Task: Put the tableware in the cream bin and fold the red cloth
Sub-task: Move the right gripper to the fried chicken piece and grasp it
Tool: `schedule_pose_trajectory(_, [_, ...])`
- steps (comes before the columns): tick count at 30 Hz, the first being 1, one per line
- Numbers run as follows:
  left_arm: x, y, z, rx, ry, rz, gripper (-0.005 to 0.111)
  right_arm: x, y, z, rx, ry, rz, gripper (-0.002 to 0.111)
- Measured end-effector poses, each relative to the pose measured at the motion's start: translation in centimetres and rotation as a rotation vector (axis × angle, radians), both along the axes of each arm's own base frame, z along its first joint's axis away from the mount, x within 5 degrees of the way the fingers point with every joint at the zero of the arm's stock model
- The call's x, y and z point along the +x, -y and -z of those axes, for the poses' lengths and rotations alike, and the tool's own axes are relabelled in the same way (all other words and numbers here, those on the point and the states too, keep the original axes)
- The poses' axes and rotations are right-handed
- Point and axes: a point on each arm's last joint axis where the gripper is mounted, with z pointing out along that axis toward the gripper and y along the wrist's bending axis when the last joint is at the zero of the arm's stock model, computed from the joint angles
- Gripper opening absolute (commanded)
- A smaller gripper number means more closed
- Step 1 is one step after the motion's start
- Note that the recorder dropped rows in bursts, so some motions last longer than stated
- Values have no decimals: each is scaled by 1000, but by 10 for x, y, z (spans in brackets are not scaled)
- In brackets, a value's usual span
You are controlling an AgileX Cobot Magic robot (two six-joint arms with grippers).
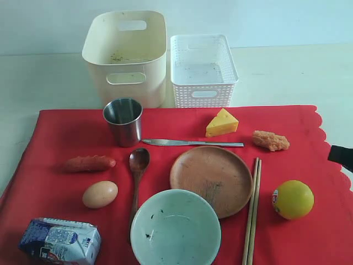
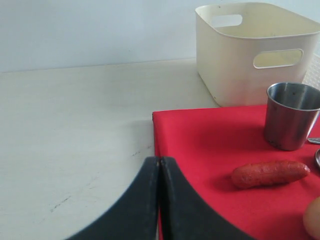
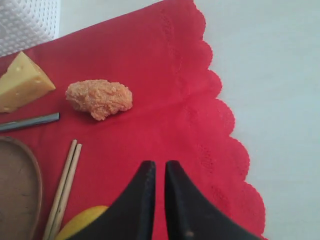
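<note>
2 bins, the cream bin point(image 1: 149, 83) and a white basket point(image 1: 187, 98), hold only specks, behind the red cloth point(image 1: 66, 138) on the pale tabletop point(image 1: 44, 83); tableware point(image 1: 209, 171) lies on the cloth. Left tool point(image 2: 159, 159) together, right tool point(image 3: 160, 164) slightly apart.

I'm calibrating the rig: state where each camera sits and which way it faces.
Exterior: high, looking down across the red cloth toward the cream bin; only a dark bit of the right arm shows.
Left wrist: low behind the shut left pincer, facing over the cloth's corner to the steel cup and bin.
Right wrist: above the barely parted right pincer, facing down on the cloth's scalloped edge and chopsticks.
Shared: exterior and left wrist both show cup and bin.
</note>
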Motion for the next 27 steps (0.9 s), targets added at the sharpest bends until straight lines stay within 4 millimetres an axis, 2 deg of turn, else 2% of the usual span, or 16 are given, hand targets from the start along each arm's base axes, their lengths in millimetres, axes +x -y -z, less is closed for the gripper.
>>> schedule_pose_trajectory(8, [0, 0, 0, 0, 0, 0, 3, 29, -8, 2, -27, -98, -73, 43])
schedule_pose_trajectory(16, [0, 0, 0, 0, 0, 0, 3, 54, -43, 1, -117, -75, -301, 73])
schedule_pose_trajectory(18, [0, 0, 0, 0, 0, 0, 3, 62, -47, 3, -136, -82, -330, 76])
schedule_pose_trajectory(27, [0, 0, 0, 0, 0, 0, 3, 97, -58, 11, -235, -92, -446, 76])
